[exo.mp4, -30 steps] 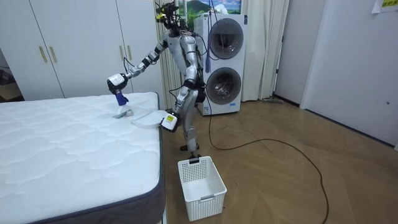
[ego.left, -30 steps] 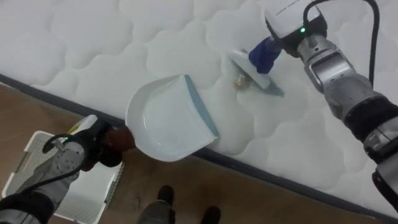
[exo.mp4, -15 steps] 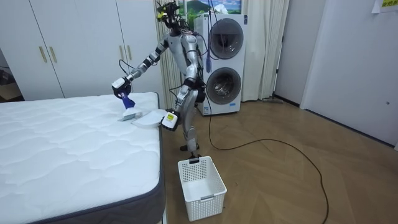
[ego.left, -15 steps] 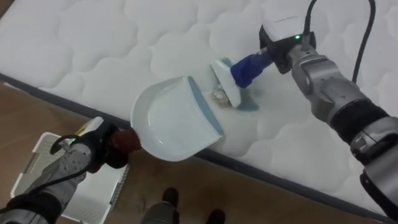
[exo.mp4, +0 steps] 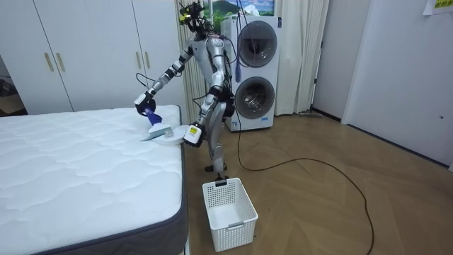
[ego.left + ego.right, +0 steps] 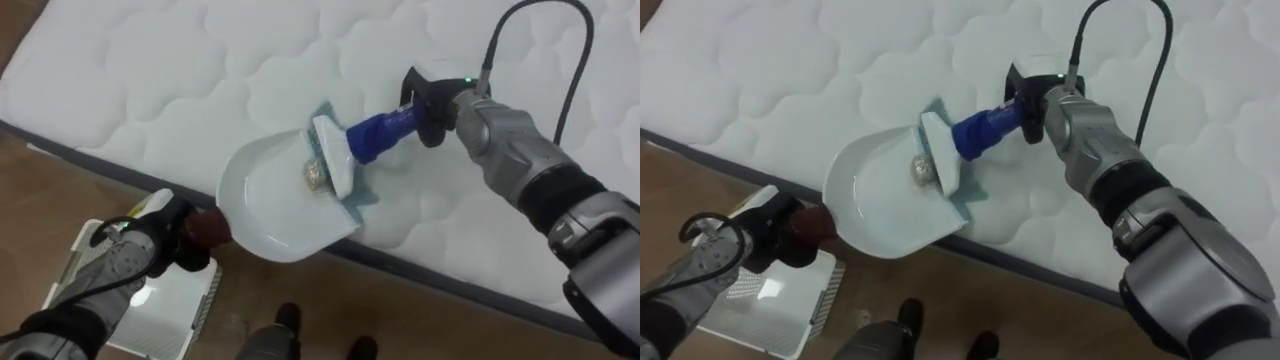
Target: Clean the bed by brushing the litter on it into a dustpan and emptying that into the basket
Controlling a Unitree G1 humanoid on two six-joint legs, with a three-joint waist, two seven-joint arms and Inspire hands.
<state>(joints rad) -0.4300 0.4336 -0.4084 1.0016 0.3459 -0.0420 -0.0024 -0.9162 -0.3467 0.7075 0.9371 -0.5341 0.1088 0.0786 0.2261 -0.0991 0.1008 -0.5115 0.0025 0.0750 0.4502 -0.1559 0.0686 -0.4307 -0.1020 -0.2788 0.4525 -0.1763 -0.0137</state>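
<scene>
White quilted mattress (image 6: 150, 70) spreads before you, with wooden floor (image 6: 420, 320) below its edge. At lower left a white basket (image 6: 170, 310) stands on the floor, partly hidden by your arm. Your left hand (image 6: 150, 240) curls round the handle of a pale dustpan (image 6: 265, 205) resting on the mattress edge. A small crumpled scrap (image 6: 314, 174) lies inside it, so the sweeping looks nearly done and emptying the pan seems to be what is left. The brush (image 6: 335, 165) head touches the pan's mouth, and your right hand (image 6: 435, 95) wraps round its blue handle. What the scrap is cannot be made out.
</scene>
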